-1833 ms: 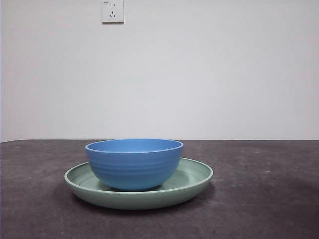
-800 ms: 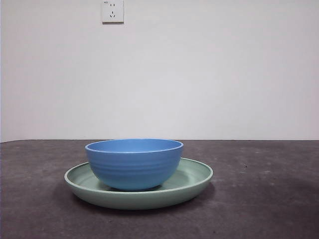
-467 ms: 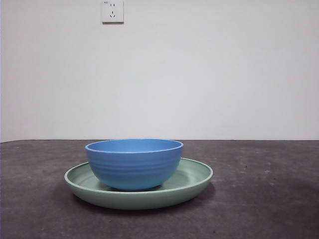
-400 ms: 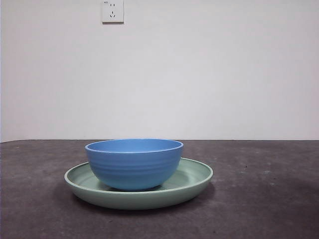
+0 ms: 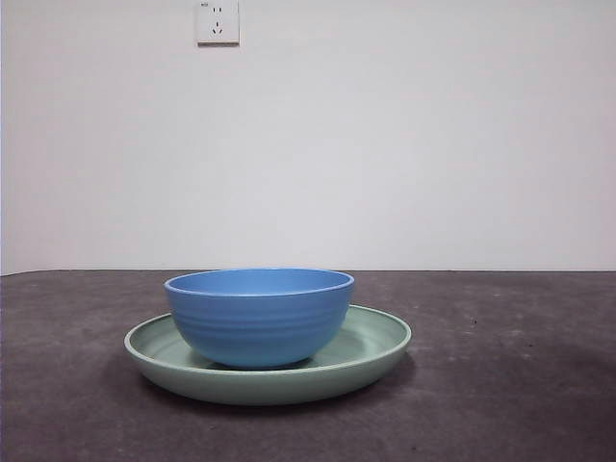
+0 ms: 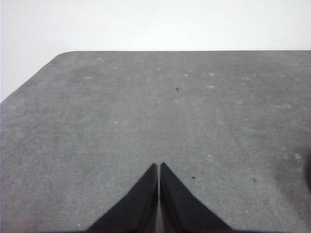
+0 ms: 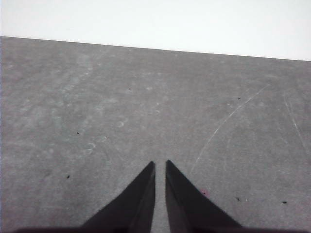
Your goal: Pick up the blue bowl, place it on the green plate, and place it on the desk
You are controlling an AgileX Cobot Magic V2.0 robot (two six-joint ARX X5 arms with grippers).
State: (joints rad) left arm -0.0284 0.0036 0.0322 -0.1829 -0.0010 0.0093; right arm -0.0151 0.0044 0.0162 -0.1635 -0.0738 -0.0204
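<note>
Bowl on plate, lift to desk not begun.

Blue bowl [image 5: 258,317] sitting upright inside the green plate [image 5: 377,340], near the front edge of the desk [image 5: 520,385], slightly off the plate's middle. Left gripper [image 6: 159,166] with tips pressed together, right gripper [image 7: 160,165] nearly closed, both empty over bare desk. Best to open wide, pinch the bowl's rim, lift straight up clear of the plate, set down well apart.

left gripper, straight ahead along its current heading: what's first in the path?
Likely only bare desk. The left gripper, jaws together, points across open tabletop toward the far edge; neither bowl nor plate shows in its wrist view. Depth is unclear.
</note>
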